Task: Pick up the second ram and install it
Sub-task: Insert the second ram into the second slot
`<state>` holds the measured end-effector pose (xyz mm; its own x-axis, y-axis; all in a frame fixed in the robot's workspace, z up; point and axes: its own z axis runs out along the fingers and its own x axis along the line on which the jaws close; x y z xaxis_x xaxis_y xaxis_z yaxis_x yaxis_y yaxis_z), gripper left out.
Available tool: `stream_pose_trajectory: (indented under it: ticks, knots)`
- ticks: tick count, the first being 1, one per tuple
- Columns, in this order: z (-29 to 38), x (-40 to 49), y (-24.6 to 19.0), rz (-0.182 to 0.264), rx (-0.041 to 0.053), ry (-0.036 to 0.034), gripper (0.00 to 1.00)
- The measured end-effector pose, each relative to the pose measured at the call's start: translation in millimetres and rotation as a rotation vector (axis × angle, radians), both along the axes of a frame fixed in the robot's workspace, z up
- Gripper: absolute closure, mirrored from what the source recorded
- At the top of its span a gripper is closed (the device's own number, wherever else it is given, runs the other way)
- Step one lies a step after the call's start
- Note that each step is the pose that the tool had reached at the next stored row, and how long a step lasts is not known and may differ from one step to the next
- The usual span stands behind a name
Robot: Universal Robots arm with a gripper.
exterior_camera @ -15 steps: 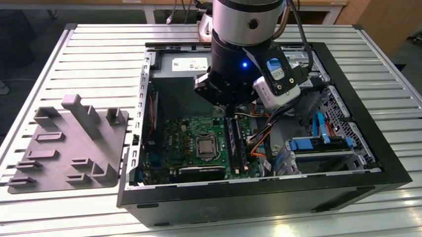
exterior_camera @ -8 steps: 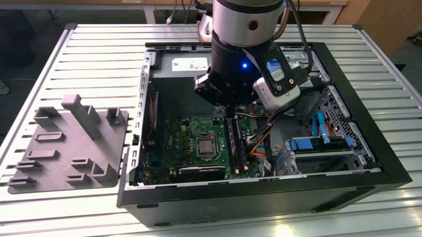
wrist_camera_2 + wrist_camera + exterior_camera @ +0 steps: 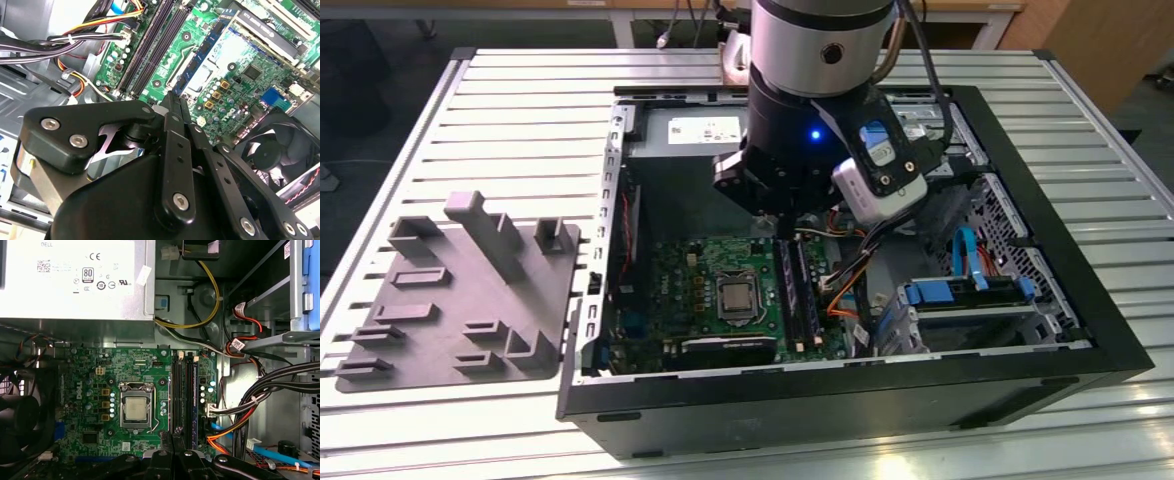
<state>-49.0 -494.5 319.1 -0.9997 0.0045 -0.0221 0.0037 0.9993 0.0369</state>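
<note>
Exterior view: my gripper (image 3: pixel 782 218) hangs at centre frame inside the open computer case (image 3: pixel 1107 335), just above the upper end of the memory slots (image 3: pixel 798 300) on the motherboard (image 3: pixel 700 275). The thin dark edge under it I take for the second ram (image 3: pixel 785 232) — so I judge the install step is in hand, with the stick not yet seated.

Second wrist view: the fingers (image 3: pixel 176 125) are drawn together, pinching that stick; most of it shows, long and blue, over the board.

First wrist view: the gripper lines up with the slots nearest the processor socket (image 3: pixel 136 407). A dark-blue stick (image 3: pixel 194 390) sits in a slot farther out. Seating calls for the edge square to its slot and a straight push — the end latches I can't make out
</note>
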Motion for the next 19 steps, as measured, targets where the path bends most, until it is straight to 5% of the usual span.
stream_pose_trajectory:
  ticks: [19]
  knots:
    - [-3.3, 2.4, 0.0, 0.000, -0.0001, 0.0000, 0.88]
